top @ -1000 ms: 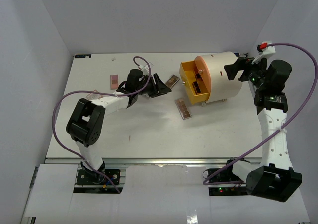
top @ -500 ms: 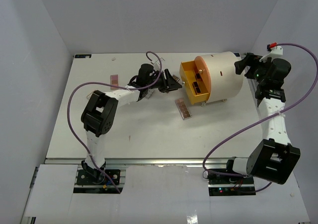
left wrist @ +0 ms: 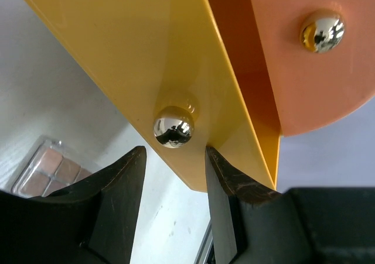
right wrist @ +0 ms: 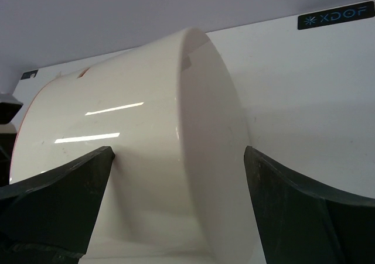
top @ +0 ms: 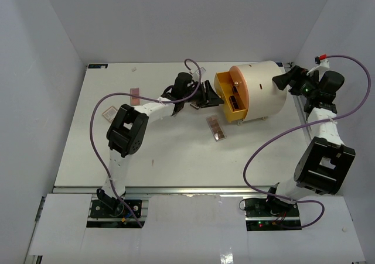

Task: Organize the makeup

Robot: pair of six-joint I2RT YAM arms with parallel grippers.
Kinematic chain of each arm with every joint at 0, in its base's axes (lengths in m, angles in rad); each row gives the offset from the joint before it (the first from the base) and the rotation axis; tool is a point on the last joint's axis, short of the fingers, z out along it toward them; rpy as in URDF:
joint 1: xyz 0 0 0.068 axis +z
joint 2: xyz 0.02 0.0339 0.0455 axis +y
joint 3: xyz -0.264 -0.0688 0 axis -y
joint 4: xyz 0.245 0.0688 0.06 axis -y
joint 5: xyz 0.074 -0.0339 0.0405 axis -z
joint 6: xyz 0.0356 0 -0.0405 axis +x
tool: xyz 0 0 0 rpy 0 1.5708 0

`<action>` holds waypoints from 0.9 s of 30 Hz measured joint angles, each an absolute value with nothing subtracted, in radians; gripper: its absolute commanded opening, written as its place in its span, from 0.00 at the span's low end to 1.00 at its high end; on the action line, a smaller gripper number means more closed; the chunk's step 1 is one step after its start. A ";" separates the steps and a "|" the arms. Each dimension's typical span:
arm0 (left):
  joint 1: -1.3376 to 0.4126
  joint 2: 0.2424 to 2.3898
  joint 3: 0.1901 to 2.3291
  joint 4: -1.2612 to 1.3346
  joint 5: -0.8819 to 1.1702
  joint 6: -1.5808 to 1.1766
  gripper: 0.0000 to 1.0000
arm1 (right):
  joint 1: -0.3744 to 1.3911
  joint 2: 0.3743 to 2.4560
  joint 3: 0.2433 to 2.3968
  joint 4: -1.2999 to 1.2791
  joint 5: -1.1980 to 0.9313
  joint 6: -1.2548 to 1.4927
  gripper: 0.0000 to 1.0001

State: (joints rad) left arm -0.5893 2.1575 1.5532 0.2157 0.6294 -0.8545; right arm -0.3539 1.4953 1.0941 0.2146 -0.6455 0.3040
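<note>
At least four loose pieces of makeup lie on the white table [top: 176, 158]. A brown eyeshadow palette [top: 215, 127] is just near of the yellow drawer [top: 220, 84], a pink palette [top: 135, 95] lies well to the left, and a pale square compact [top: 109, 112] sits nearer and further left again. More dark pieces [top: 232, 103] sit inside the drawer, too small to name.

The drawer stands open, sticking out to the left from the orange front [top: 240, 79] of the cream cylinder [top: 263, 88].

The left gripper [top: 212, 94] is at the drawer's face, released. In the wrist view its two fingers [left wrist: 120, 182] stand apart with nothing between them. Their tips are just under the drawer's chrome knob [left wrist: 173, 127] and are not closed on it. The brown palette shows on the table beyond, and a second knob [left wrist: 322, 31] sits on the orange front.

The right gripper [top: 286, 79] is at the cylinder's far right end, spread wide. Its fingers [right wrist: 53, 205] flank the cream wall, and the one on the right of its wrist view stands clear of that wall.
</note>
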 measured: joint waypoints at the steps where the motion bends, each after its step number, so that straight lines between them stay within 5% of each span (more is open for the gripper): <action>1: -0.591 2.167 1.571 0.213 0.629 -0.855 0.55 | -0.353 1.496 1.091 0.217 -0.666 0.306 0.96; 10: -0.624 2.271 1.728 0.179 0.627 -0.868 0.55 | -0.354 1.506 1.062 0.268 -0.772 0.309 0.90; 27: -0.651 2.395 1.901 0.151 0.632 -0.933 0.56 | -0.360 1.502 1.031 0.319 -0.810 0.293 0.94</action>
